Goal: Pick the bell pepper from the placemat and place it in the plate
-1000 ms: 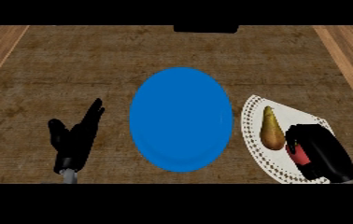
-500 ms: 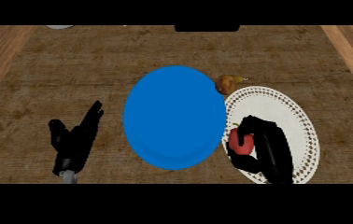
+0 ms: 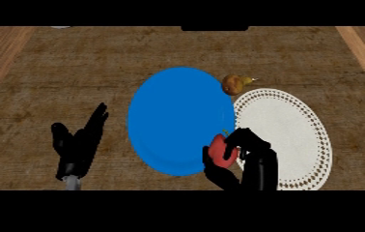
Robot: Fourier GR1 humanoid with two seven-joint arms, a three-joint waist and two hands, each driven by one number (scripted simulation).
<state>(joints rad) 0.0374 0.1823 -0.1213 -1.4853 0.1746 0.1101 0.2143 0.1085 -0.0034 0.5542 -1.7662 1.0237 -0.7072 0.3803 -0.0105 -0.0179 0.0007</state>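
Head view: right hand [image 3: 254, 154] around pepper [image 3: 217, 150]

Brown bench [image 3: 85, 66] carrying 3 things.
A blue plate [image 3: 171, 120] lies at the middle, a white lace-edged placemat [image 3: 285, 124] right beside it on the right, and a brownish pear [image 3: 235, 84] rests where their upper edges meet.
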